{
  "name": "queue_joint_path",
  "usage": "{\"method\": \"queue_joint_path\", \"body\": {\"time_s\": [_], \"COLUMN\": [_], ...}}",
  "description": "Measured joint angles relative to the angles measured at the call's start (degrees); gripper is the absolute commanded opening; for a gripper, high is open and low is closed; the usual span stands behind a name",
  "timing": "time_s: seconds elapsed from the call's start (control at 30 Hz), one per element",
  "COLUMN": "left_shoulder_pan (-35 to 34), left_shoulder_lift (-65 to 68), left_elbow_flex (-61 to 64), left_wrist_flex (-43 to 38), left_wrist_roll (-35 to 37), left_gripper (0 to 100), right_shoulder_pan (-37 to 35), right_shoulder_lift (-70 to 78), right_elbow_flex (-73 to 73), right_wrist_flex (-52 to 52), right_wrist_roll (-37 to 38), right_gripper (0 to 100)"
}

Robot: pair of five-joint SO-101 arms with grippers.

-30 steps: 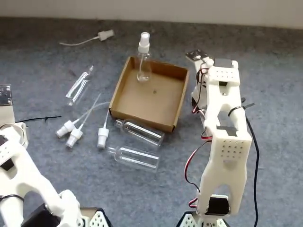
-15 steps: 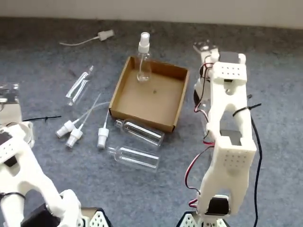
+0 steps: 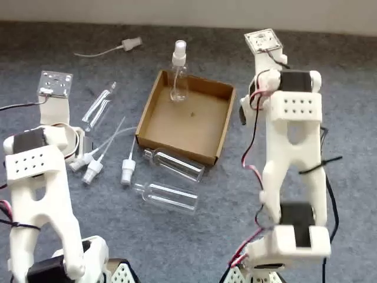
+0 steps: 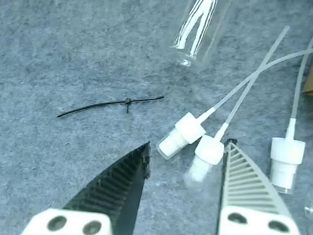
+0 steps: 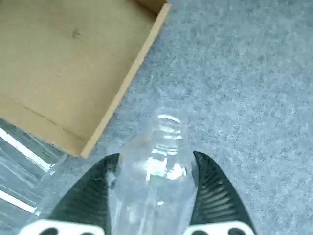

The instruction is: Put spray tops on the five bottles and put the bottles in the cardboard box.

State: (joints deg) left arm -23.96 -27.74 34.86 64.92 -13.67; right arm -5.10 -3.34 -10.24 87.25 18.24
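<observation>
Three loose spray tops (image 3: 93, 170) lie in a cluster on the grey carpet (image 3: 23, 53) to the left of the cardboard box (image 3: 188, 127). My left gripper (image 4: 188, 146) hangs over them, fingers spread wide with nothing between them. My right gripper (image 5: 156, 157) is clamped on an open bottle (image 5: 166, 142) just outside the box's right wall, its bare mouth pointing away from the wrist, past the fingertips. I judge the step in hand to be picking up a top to fit on that bottle. Two tops lie touching side by side, one of them almost against the pale finger (image 4: 244, 186). I'd shift sideways until only one white head sits between the fingers. Then I'd close on the head itself, not on the thin dip tube, which would probably bend or slip. The tubes seem to cross, so I'd lift slowly in case the neighbour drags along. A black zip tie (image 4: 112, 104) lies near but apart from the tops, out of the way. The held bottle will likely need tilting so the tube can be threaded into its mouth. The box holds a single capped bottle (image 3: 178, 79), upright against the far wall. Two uncapped bottles (image 3: 174, 165) lie just in front of the box, a third bottle (image 3: 97, 107) lies to its left, and a far spray top (image 3: 131, 43) rests well beyond.
</observation>
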Motion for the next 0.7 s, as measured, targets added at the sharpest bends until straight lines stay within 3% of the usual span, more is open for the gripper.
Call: {"method": "queue_joint_path", "body": {"time_s": [0.37,0.7], "left_shoulder_pan": [13.27,12.75], "left_shoulder_lift": [0.0,7.65], "left_elbow_flex": [-0.18,3.16], "left_wrist_flex": [4.04,4.48], "left_wrist_roll": [2.11,-0.7], "left_gripper": [22,22], "right_shoulder_pan": [-4.4,-4.4], "right_shoulder_lift": [-29.36,-48.0], "right_elbow_flex": [44.22,57.23], "right_wrist_flex": [-16.53,-17.14], "right_wrist_roll": [-0.44,-0.44], "right_gripper": [1.9,2.1]}}
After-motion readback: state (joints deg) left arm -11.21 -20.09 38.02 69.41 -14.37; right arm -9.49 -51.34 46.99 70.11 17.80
